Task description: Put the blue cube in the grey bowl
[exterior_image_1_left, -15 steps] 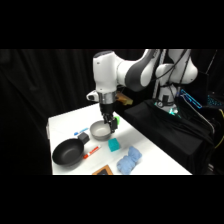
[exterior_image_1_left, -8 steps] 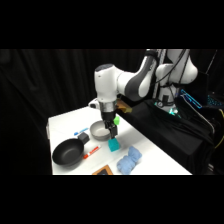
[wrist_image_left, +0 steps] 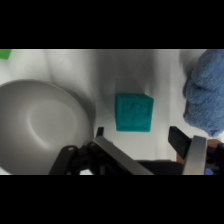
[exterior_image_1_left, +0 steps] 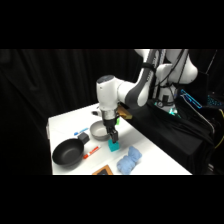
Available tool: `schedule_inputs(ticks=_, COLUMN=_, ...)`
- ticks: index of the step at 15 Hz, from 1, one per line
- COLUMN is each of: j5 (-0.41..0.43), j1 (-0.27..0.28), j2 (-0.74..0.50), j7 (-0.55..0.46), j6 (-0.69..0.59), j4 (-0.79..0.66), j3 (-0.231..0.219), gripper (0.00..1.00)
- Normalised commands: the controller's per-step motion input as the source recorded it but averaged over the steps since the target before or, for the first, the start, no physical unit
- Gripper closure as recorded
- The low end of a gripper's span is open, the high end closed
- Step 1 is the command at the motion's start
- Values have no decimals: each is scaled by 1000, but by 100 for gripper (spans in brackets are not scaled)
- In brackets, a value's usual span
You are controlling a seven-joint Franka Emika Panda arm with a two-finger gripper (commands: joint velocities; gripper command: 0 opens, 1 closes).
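Side view: The step in hand is the approach to the cube, which rests on the white counter at lower centre of the frame, just right of the bowl and not yet gripped. The arm reaches in from the upper right, bends at its white elbow housing, and drops the pincer near-vertically onto the cube's position. A black pan sits at lower left, a plush toy at lower right of the cube.

Wrist view: The cube lies at frame centre, flat on the counter. The bowl fills the left side, apparently empty; the plush toy occupies the right edge, and a green object shows in the upper left corner. The pincer is apart: one finger rises at lower centre-left, the other at lower right, with the cube just above the gap between them and touching neither.

The next move probably calls for a short further descent until the fingers straddle the cube, closure on its sides, a lift, then a shift toward the bowl. The plush toy close to the right finger may be brushed.
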Motion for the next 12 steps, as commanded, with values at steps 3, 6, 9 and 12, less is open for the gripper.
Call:
schedule_inputs(ticks=3, j5=116, j1=67, j2=83, j7=50, j6=245, j4=-51, j3=-17, gripper=0)
schedule_inputs(ticks=6, j5=117, j1=80, j2=83, j7=51, j6=246, j4=-63, j3=-17, gripper=0)
schedule_inputs(ticks=9, j5=135, j1=73, j2=75, j7=29, j6=231, j4=-50, j3=-6, gripper=0)
schedule_inputs(ticks=12, j5=151, j1=67, j2=59, j7=30, j6=251, j4=-47, j3=1, gripper=0)
